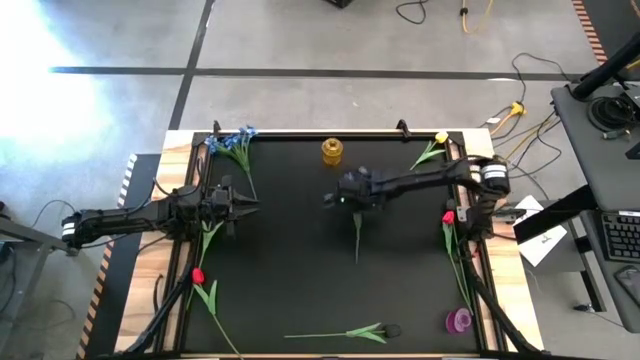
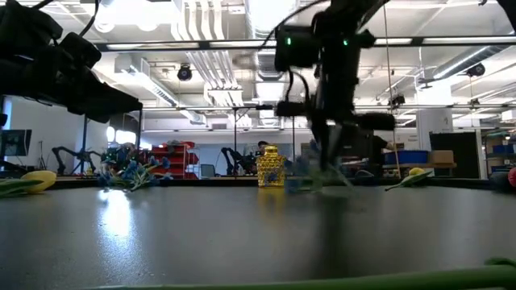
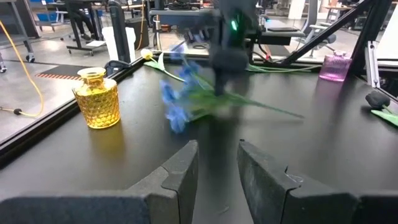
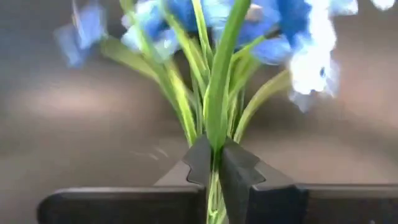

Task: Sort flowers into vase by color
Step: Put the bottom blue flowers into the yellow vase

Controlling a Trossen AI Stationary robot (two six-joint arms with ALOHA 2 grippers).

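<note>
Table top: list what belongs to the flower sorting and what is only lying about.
Part of the job:
blue sprig clamped in the right gripper
second blue sprig
red tulips
yellow tulip
dark tulip
yellow vase
purple vase

Lying about:
cables on the floor
keyboard

On the worktop [image 1: 300,270], one vase [image 1: 332,151] stands at the far edge's middle and another [image 1: 458,321] in the near right corner. The right claw [image 1: 334,199] hangs mid-table clamping a sprig [image 4: 214,93], near the far vase. The left claw [image 1: 252,206] waits at left.
</note>
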